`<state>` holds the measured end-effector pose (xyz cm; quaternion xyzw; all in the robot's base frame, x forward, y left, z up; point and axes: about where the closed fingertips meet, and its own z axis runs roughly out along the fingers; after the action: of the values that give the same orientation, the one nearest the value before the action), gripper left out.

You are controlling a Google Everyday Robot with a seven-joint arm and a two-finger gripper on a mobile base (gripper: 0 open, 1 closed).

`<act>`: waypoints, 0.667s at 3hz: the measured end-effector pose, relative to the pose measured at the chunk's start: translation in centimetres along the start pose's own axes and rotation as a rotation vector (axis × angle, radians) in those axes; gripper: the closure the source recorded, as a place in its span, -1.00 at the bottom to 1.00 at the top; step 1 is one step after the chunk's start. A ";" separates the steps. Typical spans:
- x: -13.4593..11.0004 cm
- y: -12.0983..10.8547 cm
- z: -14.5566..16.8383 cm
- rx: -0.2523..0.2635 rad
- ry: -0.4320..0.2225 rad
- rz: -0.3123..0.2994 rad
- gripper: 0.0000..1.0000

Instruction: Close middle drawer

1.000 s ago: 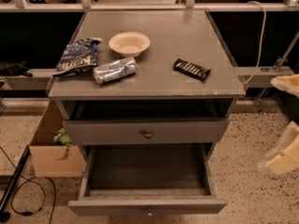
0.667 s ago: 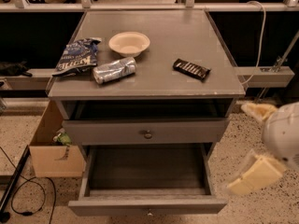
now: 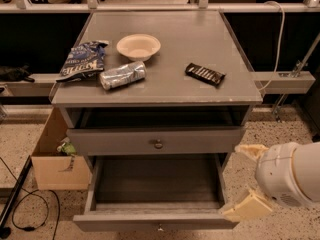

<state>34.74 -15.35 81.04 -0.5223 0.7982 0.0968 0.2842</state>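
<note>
below the upper drawer [image 3: 125,143]: middle drawer [image 3: 155,222] pulled far out toward 6 o'clock, nothing inside, small knob [image 3: 160,228] on its front panel
drawer's long axis: front panel running 9 to 3 o'clock; closing travel toward 12 o'clock, into the cabinet [image 3: 155,96]
gripper [image 3: 250,180]: just off the drawer's right front corner, at 4 o'clock in the view
fingers [image 3: 247,208]: spread wide, pinching nothing; lower one by the front corner, upper one near the right side wall
bearing: middle of the front panel at about 8 o'clock from the gripper
arm pose: white wrist [image 3: 290,176] reaching in from 3 o'clock, fingers pointing toward 9 o'clock
contact: lower finger touching the corner or just apart, cannot tell
next move, as a judgement: probably get to the 6 o'clock side of the front panel, then press toward 12 o'clock
</note>
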 end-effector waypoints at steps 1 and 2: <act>3.4 -0.8 0.3 0.021 0.070 -0.029 -0.15; 6.2 -2.3 0.3 0.039 0.119 -0.038 0.31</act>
<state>35.07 -21.09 77.67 -0.5365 0.8054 0.0448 0.2481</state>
